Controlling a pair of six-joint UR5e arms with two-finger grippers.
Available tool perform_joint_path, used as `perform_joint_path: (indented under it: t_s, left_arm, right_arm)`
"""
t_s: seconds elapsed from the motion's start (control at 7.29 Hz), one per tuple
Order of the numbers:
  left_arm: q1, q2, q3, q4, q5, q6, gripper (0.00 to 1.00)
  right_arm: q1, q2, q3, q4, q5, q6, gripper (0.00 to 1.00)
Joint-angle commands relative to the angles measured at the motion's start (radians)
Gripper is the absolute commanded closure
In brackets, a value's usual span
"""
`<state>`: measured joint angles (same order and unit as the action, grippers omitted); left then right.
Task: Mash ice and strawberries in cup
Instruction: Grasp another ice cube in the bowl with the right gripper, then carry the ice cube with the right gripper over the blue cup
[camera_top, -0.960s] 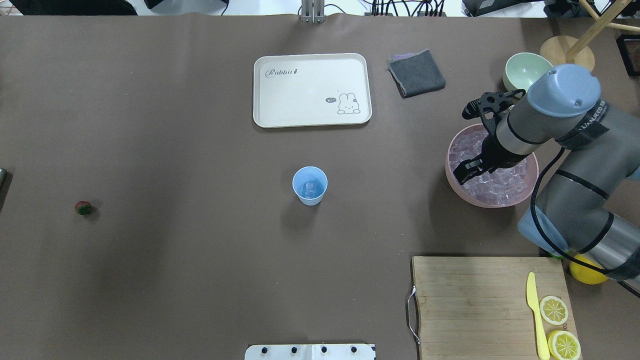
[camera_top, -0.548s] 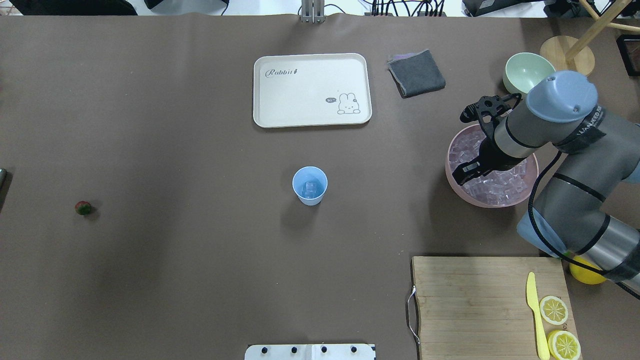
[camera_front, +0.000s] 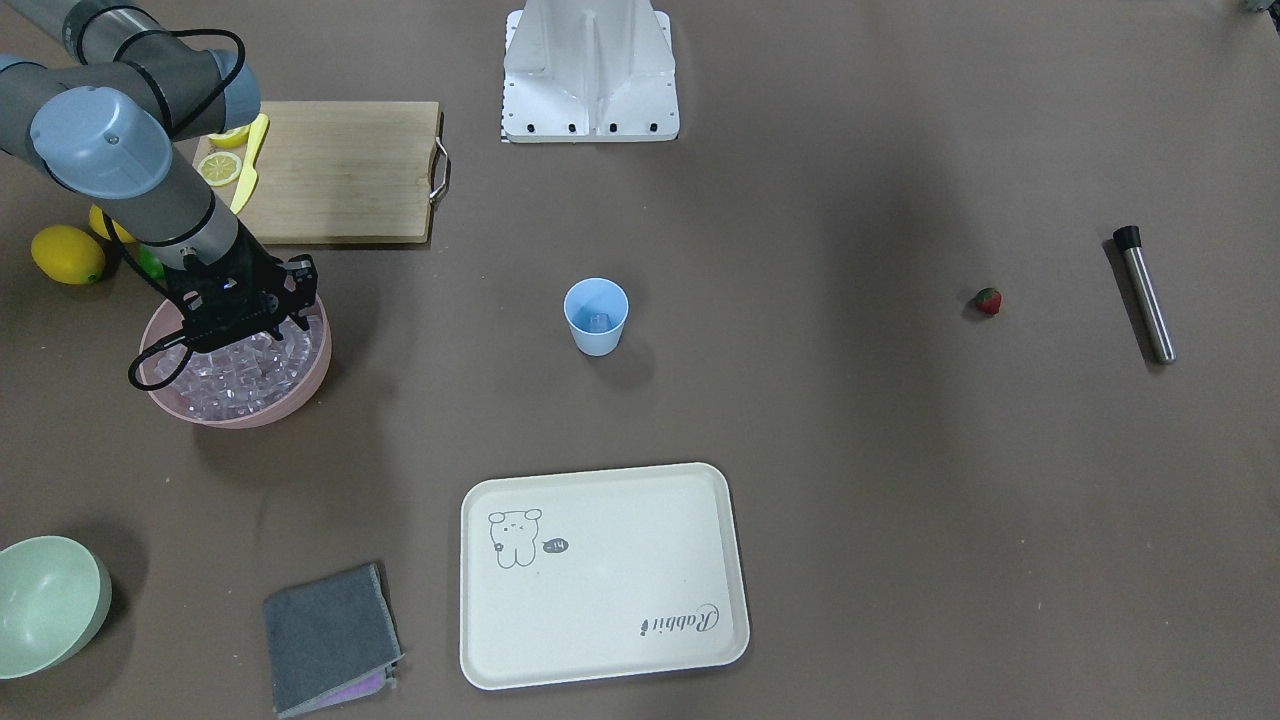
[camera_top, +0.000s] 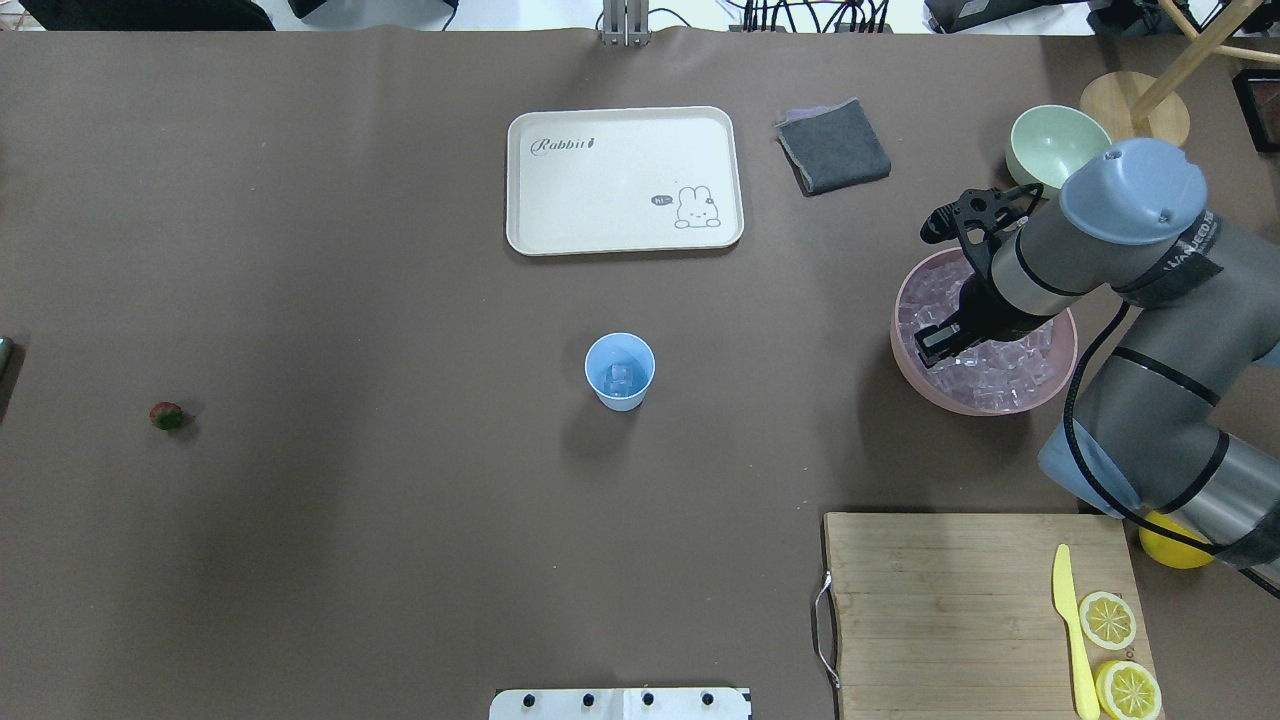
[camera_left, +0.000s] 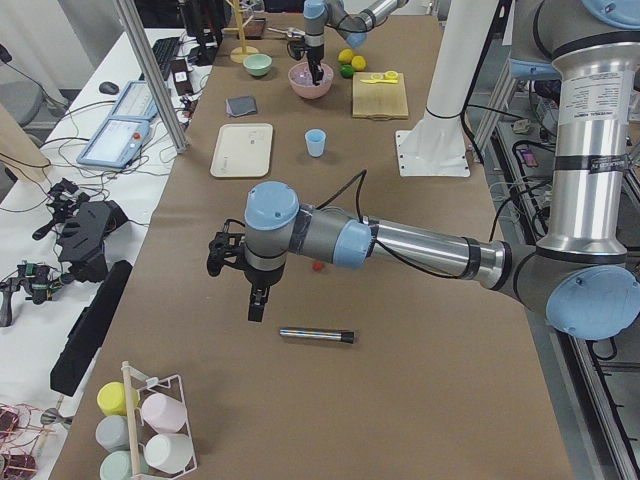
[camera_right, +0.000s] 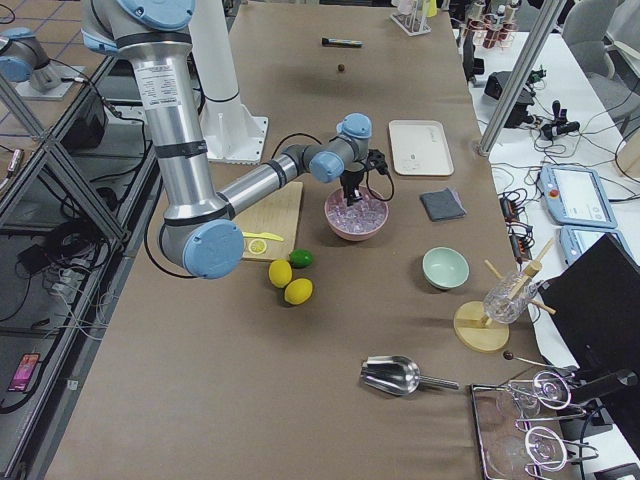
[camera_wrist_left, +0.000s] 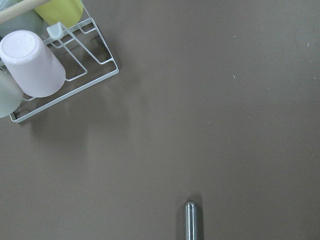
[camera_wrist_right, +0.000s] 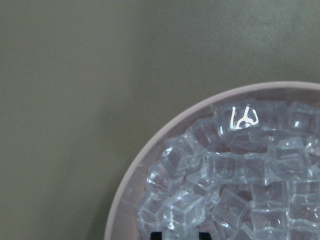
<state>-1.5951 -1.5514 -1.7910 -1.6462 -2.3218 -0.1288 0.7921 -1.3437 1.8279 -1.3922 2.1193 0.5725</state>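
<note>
Your right gripper (camera_top: 936, 345) dips into the ice (camera_top: 1000, 375) in the pink bowl (camera_top: 985, 409), 3 o'clock from the cup (camera_top: 619, 371). You cannot tell if it grips.

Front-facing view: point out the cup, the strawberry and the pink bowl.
cup (camera_front: 597, 342), exterior front-facing view, on its outer wall below the rim
strawberry (camera_front: 988, 301), exterior front-facing view, on its red body
pink bowl (camera_front: 250, 415), exterior front-facing view, on its near outer wall

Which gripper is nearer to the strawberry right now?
Left. The left gripper hangs close beside the strawberry. The right gripper is far off at the opposite end, lowered into the pink bowl of ice.
</note>
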Motion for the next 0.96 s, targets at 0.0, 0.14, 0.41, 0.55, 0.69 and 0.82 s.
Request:
perform_joint_path:
  t_s: [0.0, 0.14, 0.41, 0.55, 0.69, 0.82]
  left_arm:
    - [0.000, 0.001, -0.001, 0.000, -0.001, 0.000, 0.02]
    - [-0.002, 0.001, -0.002, 0.000, -0.001, 0.000, 0.02]
    - [-0.002, 0.005, -0.002, 0.003, -0.001, 0.000, 0.02]
    - [-0.002, 0.013, -0.001, 0.003, -0.001, 0.000, 0.02]
    - [-0.002, 0.014, 0.005, 0.003, -0.001, 0.000, 0.02]
    - [0.000, 0.014, 0.015, 0.005, -0.001, 0.000, 0.02]
  right_arm:
    - [0.048, 0.006, 0.066, -0.031, 0.051, 0.001, 1.00]
    - [0.091, 0.018, 0.083, -0.051, 0.094, 0.001, 1.00]
    - [0.116, 0.119, 0.091, -0.053, 0.152, 0.064, 1.00]
    - [0.098, 0.203, 0.084, -0.053, 0.148, 0.180, 1.00]
    - [0.054, 0.281, 0.076, -0.051, 0.122, 0.302, 1.00]
    - [-0.030, 0.331, 0.070, -0.048, 0.016, 0.379, 1.00]
